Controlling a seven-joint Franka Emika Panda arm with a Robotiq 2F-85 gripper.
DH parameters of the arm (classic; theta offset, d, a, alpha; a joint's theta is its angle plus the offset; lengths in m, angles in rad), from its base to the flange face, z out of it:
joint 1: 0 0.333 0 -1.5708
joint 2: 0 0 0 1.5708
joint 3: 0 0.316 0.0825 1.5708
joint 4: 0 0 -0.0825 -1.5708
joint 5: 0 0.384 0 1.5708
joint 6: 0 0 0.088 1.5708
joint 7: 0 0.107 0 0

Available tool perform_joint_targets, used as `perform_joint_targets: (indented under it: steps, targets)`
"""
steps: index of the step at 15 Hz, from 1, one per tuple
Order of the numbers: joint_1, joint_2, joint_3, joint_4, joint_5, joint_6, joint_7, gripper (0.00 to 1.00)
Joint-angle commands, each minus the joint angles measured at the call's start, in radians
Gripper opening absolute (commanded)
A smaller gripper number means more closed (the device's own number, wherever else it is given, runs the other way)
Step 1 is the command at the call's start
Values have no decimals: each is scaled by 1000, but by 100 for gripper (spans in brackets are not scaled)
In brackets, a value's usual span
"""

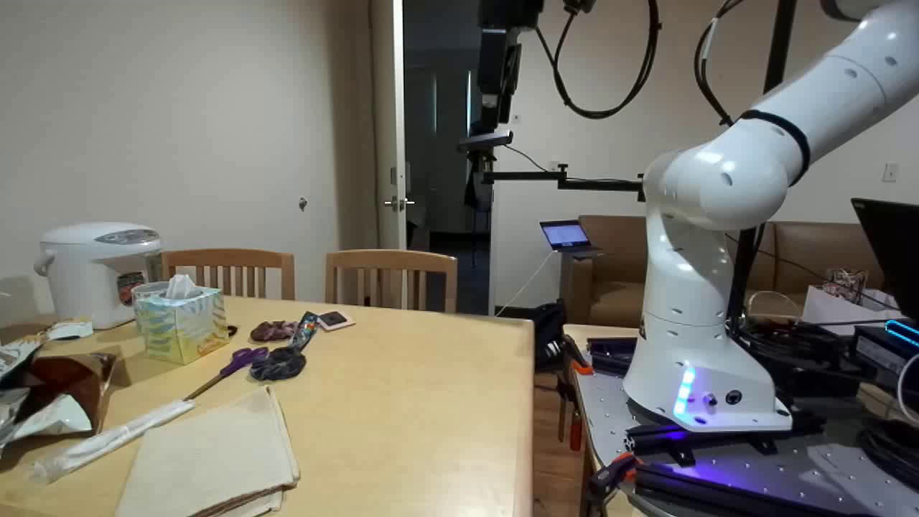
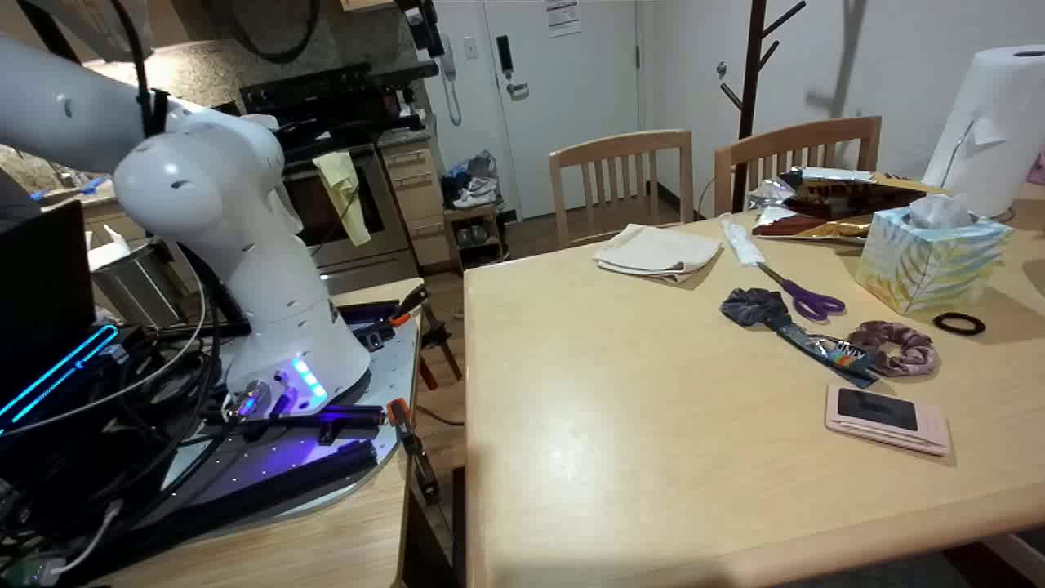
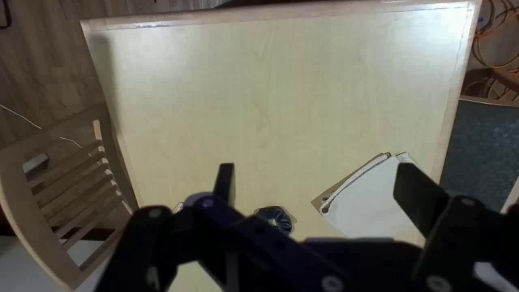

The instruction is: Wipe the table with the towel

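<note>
Gripper (image 3: 318, 184) above the tabletop (image 3: 263, 101), jaws wide apart and holding nothing; in the wrist view, the folded towel (image 3: 369, 202) lies near the tabletop's right edge.

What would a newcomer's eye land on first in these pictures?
Probably the white robot arm beside the table, its base glowing blue in both exterior views. Next, the folded cream towel lying near the table's edge, and the dark, open gripper in the wrist view.
</note>
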Motion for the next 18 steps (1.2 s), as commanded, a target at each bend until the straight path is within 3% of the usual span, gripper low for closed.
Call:
perform_joint_targets:
  steps: [1,10,12,18]
  targets:
    - [8,3,-5,3,-5,-2,5,100]
    - [3,7,4,2,-4,1,21,100]
    - [-1,19,20,3,-10,45,35,100]
    - [21,223,-5,124,-6,76,-61,100]
